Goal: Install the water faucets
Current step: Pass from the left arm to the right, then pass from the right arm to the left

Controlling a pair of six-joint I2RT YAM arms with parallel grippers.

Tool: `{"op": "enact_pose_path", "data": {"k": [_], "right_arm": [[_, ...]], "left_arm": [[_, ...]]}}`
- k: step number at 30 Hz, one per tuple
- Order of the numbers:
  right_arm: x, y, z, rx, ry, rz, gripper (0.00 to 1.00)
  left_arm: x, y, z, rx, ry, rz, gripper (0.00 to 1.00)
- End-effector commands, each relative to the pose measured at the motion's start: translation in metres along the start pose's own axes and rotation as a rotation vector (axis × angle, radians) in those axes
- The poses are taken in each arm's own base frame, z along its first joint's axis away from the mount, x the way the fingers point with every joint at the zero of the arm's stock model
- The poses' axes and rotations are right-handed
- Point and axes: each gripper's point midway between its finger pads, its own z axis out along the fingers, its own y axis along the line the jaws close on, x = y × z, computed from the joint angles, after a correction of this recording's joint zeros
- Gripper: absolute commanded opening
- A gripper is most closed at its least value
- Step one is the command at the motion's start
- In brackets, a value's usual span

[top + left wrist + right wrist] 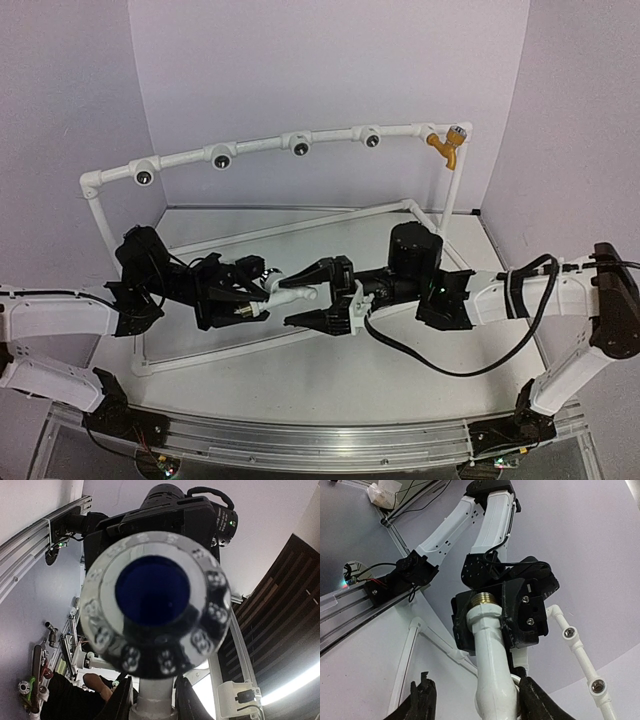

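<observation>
A metal rail (300, 440) ran along the near edge of the white table (330, 375). Above the table, the left gripper (258, 292) was squeezing one end of the white faucet (300, 296), which lay sideways. The right gripper (292, 300) had its fingers partly open around the other end. Both arms hid part of the white pipe frame (260, 148) behind them. The yellow faucet (445, 145) sat on the frame's far right corner, in front of pale purple walls (300, 60).
</observation>
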Motion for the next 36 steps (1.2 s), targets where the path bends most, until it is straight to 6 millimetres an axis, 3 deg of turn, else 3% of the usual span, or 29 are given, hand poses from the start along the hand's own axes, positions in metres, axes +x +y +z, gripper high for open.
{"op": "enact_pose_path", "data": {"k": [1, 4, 6, 9, 10, 12, 16, 17, 18, 19, 20, 21, 22, 24, 26, 28, 29, 31, 36], "right_arm": [[-0.004, -0.017, 0.012, 0.058, -0.069, -0.004, 0.61], [-0.001, -0.023, 0.011, 0.136, -0.074, -0.034, 0.62], [-0.004, -0.028, 0.010, 0.178, -0.099, -0.048, 0.46], [-0.007, -0.029, 0.007, 0.170, -0.119, -0.062, 0.35], [-0.007, -0.029, 0.007, 0.170, -0.120, -0.074, 0.29], [-0.006, -0.033, 0.005, 0.187, -0.103, -0.087, 0.01], [-0.005, -0.037, 0.000, 0.185, -0.052, -0.038, 0.00], [-0.004, -0.038, -0.003, 0.175, -0.026, 0.008, 0.00], [-0.003, -0.042, -0.006, 0.184, 0.000, 0.068, 0.00], [-0.002, -0.047, -0.011, 0.203, 0.031, 0.151, 0.00], [0.001, -0.051, -0.017, 0.227, 0.072, 0.256, 0.00], [0.009, -0.054, -0.023, 0.250, 0.132, 0.395, 0.00], [0.018, -0.062, -0.031, 0.303, 0.205, 0.514, 0.00], [0.041, -0.067, -0.051, 0.413, 0.375, 0.811, 0.00], [0.051, -0.057, -0.066, 0.412, 0.524, 0.996, 0.00], [0.045, -0.040, -0.070, 0.316, 0.583, 1.102, 0.00], [0.041, -0.038, -0.071, 0.283, 0.592, 1.159, 0.00], [0.031, -0.032, -0.071, 0.191, 0.567, 1.269, 0.00], [0.003, -0.054, -0.058, 0.107, 0.449, 1.385, 0.00]], "left_arm": [[0.024, -0.025, 0.002, 0.031, 0.104, -0.196, 0.00], [0.023, -0.027, 0.003, 0.033, 0.105, -0.186, 0.00], [0.024, -0.026, 0.002, 0.029, 0.108, -0.185, 0.00], [0.028, -0.020, 0.000, 0.018, 0.118, -0.199, 0.00], [0.029, -0.021, 0.000, 0.016, 0.122, -0.197, 0.00], [0.031, -0.024, 0.000, 0.017, 0.127, -0.187, 0.00], [0.028, -0.025, 0.000, 0.021, 0.120, -0.178, 0.02], [0.023, -0.023, -0.001, 0.022, 0.107, -0.183, 0.14], [0.018, -0.023, -0.004, 0.028, 0.089, -0.179, 0.43], [0.011, -0.027, -0.007, 0.042, 0.063, -0.154, 0.80], [0.005, -0.034, -0.011, 0.058, 0.038, -0.106, 0.94], [0.000, -0.046, -0.015, 0.071, 0.015, -0.027, 0.99], [-0.006, -0.052, -0.017, 0.063, -0.004, 0.023, 1.00], [-0.020, -0.070, -0.019, -0.015, -0.082, 0.293, 1.00], [-0.041, -0.072, -0.028, -0.213, -0.243, 0.507, 1.00], [-0.060, -0.069, -0.047, -0.395, -0.407, 0.657, 0.99], [-0.065, -0.076, -0.054, -0.425, -0.472, 0.753, 0.99], [-0.062, -0.082, -0.050, -0.397, -0.495, 0.913, 1.00], [-0.056, -0.079, -0.027, -0.359, -0.459, 1.131, 0.99]]}}
